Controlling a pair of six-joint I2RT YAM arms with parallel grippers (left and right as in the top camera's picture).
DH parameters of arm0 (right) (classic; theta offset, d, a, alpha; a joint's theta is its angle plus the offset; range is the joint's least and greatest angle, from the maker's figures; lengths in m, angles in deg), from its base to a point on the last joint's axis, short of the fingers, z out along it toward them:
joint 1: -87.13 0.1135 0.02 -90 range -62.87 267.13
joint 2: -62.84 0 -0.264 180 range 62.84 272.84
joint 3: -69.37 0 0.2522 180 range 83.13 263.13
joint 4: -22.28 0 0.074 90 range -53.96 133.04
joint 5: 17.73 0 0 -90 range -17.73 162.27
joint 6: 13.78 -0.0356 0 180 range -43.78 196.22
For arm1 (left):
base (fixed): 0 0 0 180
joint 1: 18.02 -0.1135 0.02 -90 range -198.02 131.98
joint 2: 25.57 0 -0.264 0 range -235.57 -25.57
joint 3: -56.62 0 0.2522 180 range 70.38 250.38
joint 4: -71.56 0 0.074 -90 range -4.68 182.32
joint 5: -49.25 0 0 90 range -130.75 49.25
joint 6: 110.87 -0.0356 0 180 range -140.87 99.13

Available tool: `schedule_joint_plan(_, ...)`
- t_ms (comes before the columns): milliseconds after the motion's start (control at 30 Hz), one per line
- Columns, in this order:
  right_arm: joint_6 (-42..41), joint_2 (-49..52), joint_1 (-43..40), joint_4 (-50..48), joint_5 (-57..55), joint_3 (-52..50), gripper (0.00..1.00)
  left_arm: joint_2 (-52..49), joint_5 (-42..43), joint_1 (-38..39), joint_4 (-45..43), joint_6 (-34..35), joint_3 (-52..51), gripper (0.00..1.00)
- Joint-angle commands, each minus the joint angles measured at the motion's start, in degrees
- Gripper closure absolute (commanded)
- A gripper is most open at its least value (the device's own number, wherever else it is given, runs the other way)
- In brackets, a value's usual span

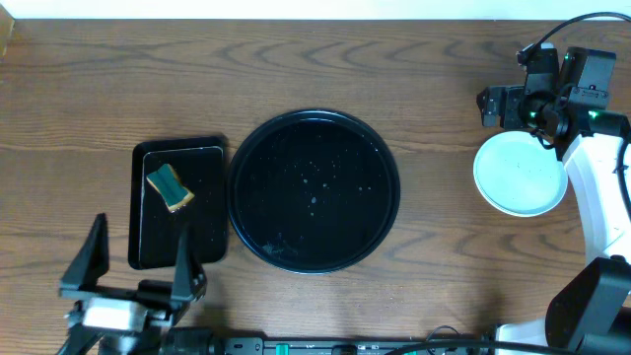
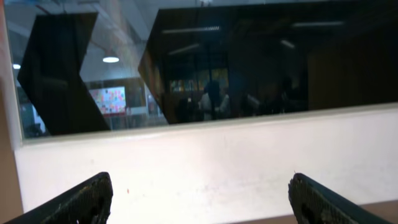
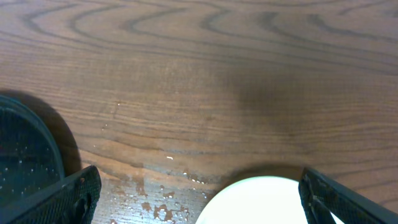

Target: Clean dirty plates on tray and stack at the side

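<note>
Pale and near white, the plates (image 1: 520, 175) show from above as a single round disc on the wooden table (image 1: 414, 79), well to the right of the tray (image 1: 251, 158) and apart from it. How many lie in that disc cannot be told from these views. No smear shows on the top face. The tray sits at the middle of the table, round, glossy and black, with nothing on it but scattered water droplets. In the right wrist view, small wet patches lie on the wood between the tray's rim and the plates.

The right tool (image 3: 199, 179) hangs just over the far edge of the plates, its fingers (image 3: 68, 193) spread wide and gripping nothing.

Left of the tray, just beside it, lies a smaller rectangular black tray (image 1: 207, 237) with a yellow and green sponge (image 1: 170, 186) in it. The left tool (image 1: 138, 258) is at the near left corner, its fingers spread wide and empty, its camera facing a white wall and a dark window.
</note>
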Motion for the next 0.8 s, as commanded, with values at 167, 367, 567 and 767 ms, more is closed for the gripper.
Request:
schedule_joint_plan(167,0.4,-1.3,0.0,0.1,0.4,-0.1,0.01,2.4,0.1,-0.3,-10.6,2.8,-13.4,0.1)
schedule_joint_plan(367,0.4,-1.3,0.0,0.0,0.4,-0.1,0.01,2.4,-0.4,-0.3,-13.3,2.8,-21.1,0.1)
schedule_joint_plan(567,0.4,-1.3,0.0,0.0,0.4,-0.1,0.01,2.4,-0.3,-0.3,-20.7,2.8,-30.6,0.1)
schedule_joint_plan(767,0.4,-1.3,0.0,0.1,0.4,-0.1,0.01,2.4,-0.1,-0.3,-28.1,2.8,-38.5,0.1)
